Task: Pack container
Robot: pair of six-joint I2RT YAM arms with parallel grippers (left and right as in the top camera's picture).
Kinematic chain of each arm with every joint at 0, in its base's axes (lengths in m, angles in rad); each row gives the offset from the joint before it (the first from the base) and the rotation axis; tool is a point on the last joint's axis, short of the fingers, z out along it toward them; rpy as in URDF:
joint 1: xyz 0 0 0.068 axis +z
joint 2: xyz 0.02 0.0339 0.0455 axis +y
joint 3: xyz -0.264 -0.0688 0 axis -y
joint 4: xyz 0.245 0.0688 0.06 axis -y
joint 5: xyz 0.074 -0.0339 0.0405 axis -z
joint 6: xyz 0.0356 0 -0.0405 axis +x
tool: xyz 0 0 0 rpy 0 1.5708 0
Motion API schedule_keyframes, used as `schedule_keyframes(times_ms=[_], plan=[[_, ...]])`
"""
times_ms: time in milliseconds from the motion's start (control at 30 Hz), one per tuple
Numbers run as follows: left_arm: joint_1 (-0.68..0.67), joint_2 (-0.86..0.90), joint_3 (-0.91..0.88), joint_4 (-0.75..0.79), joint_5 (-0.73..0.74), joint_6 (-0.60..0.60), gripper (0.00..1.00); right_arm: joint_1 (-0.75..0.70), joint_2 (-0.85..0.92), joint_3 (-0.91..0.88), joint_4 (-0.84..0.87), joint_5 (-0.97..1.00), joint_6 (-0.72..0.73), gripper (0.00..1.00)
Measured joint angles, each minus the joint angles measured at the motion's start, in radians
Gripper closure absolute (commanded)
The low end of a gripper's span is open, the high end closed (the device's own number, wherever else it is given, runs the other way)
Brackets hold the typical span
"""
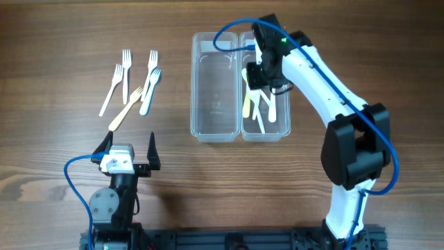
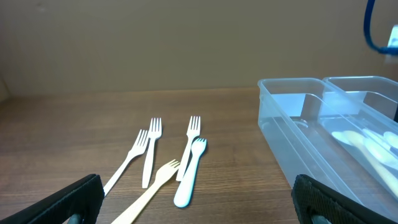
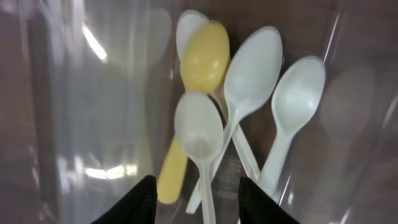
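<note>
Two compartments side by side are seen in the clear rectangular plastic container (image 1: pixel 196 83), which is placed at the middle of the wooden table (image 1: pixel 55 42). In its right compartment one yellow plastic spoon (image 3: pixel 202 62) and several white plastic spoons (image 3: pixel 252 68) are laid, crossing each other. The right gripper (image 3: pixel 198 190) is held just over them with its fingers apart, and nothing is gripped. Five plastic forks (image 1: pixel 125 73), four white and one cream, are lying well left of the container. The left gripper (image 1: pixel 132 139) is kept near them, also spread wide.
</note>
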Motion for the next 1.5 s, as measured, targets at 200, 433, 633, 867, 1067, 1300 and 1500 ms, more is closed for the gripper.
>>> schedule_keyframes(times_ms=[200,433,633,867,1067,1300,1500], plan=[[0.0,0.0,0.0,0.0,0.0,0.0,0.0,-0.077,-0.022,0.186,-0.092,0.0,0.001,0.43],[0.0,0.0,0.0,0.0,0.0,0.0,0.0,-0.35,-0.091,0.237,-0.134,0.053,-0.029,0.34],[0.0,0.0,0.0,0.0,0.0,0.0,0.0,-0.546,-0.092,0.237,-0.137,0.112,-0.085,0.07],[0.0,0.0,0.0,0.0,0.0,0.0,0.0,-0.612,-0.092,0.237,-0.137,0.132,-0.115,0.0],[0.0,0.0,0.0,0.0,0.0,0.0,0.0,-0.615,-0.092,0.237,-0.128,0.132,-0.116,0.0],[0.0,0.0,0.0,0.0,0.0,0.0,0.0,-0.615,-0.092,0.237,-0.113,0.132,-0.123,0.0],[0.0,0.0,0.0,0.002,0.002,-0.002,0.0,-0.615,-0.092,0.237,-0.113,0.132,-0.127,0.0]])
